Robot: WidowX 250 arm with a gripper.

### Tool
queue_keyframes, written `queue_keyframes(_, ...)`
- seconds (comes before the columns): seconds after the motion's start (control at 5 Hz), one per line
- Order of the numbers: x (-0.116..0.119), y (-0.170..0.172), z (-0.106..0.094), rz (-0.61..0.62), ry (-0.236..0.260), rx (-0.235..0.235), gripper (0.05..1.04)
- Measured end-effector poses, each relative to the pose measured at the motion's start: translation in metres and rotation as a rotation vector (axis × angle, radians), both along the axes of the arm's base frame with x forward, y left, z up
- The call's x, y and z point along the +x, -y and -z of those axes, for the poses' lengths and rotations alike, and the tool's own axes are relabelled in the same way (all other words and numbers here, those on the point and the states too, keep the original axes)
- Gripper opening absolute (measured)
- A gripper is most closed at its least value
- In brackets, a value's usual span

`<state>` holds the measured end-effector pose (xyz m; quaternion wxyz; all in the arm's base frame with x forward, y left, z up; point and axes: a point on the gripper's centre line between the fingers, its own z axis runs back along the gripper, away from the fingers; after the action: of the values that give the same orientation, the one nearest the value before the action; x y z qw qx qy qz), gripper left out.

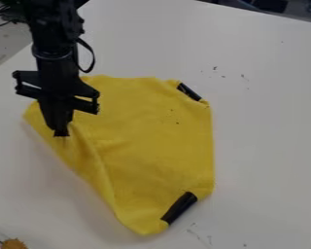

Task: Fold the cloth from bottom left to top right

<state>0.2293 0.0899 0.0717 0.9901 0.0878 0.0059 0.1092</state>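
In the camera view, a black gripper (60,132) points down onto a yellow cloth (151,141), its two fingers drawn together at the tips and, by the look of the creases running from them, pinching a bit of fabric. The cloth lies on a white table (268,121), under the jaws and spreading mostly to their right and below.

Carrying the fold well calls for a firm pinch, a modest lift and a low, steady sweep toward the corner up and to the right of the jaws, with release only once the edges meet. A shallow grip could let the fabric slip; a hurried pull could drag the whole piece along.

The material appears soft and matte, with a raised ridge curving from beside the jaws to the rounded bottom end and smoother fabric right of it. The outline is an uneven many-sided shape, its slanting edge below the jaws fairly straight. Two glossy black strips interrupt the border: an upper strip (188,91) up and right of the jaws, and a lower strip (179,206) well below and right of them. Both look stiffer than the fabric and may resist a neat crease.
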Motion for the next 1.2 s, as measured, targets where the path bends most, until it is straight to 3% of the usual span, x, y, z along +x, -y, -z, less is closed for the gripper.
queue_keyframes(0.2, 0.045, 0.024, 0.001, 0.093, -0.031, -0.014, 0.063)
queue_keyframes(0.4, 0.066, 0.037, 0.008, 0.131, -0.027, -0.056, 0.090)
queue_keyframes(0.6, 0.068, 0.041, 0.015, 0.124, -0.030, -0.103, 0.255)
queue_keyframes(1.0, 0.066, 0.040, 0.019, 0.107, -0.019, -0.121, 0.834)
queue_keyframes(1.2, 0.065, 0.039, 0.016, 0.117, -0.002, -0.117, 1.017)
